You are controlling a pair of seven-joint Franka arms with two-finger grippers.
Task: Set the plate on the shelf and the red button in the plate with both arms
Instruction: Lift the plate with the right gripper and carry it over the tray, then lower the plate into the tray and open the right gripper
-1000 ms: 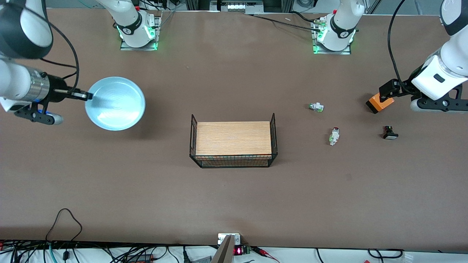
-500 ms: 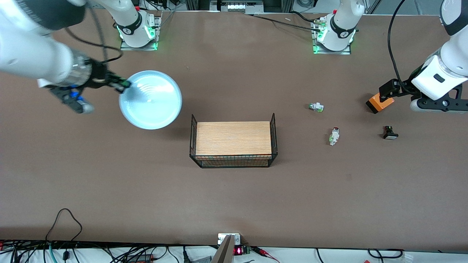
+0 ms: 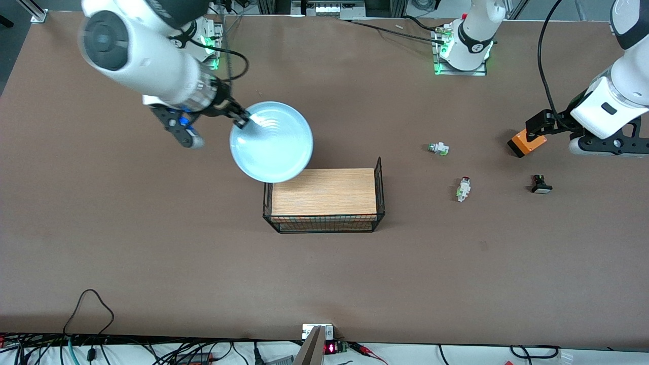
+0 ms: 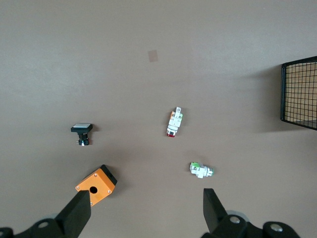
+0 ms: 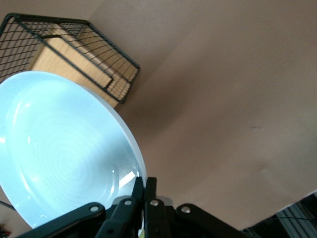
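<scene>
We are gripping the plate (image 3: 272,142) by its rim with the right tool (image 3: 244,121) clamped tight — it is hanging in the air over a corner of the wooden board (image 3: 324,191). The left tool (image 4: 146,210) is waiting wide open and empty, over the desk (image 3: 324,279) near the orange box (image 3: 527,142) — the red button (image 3: 463,189) is lying on the desk, apart from it.

Light-blue plate (image 3: 272,142) with faint concentric rings. Pale wood-grain board (image 3: 324,191) in black wire basket (image 3: 324,223). Brown table (image 3: 152,253). White red button (image 3: 463,189), red-capped, green bit. Orange box (image 3: 527,142).
</scene>
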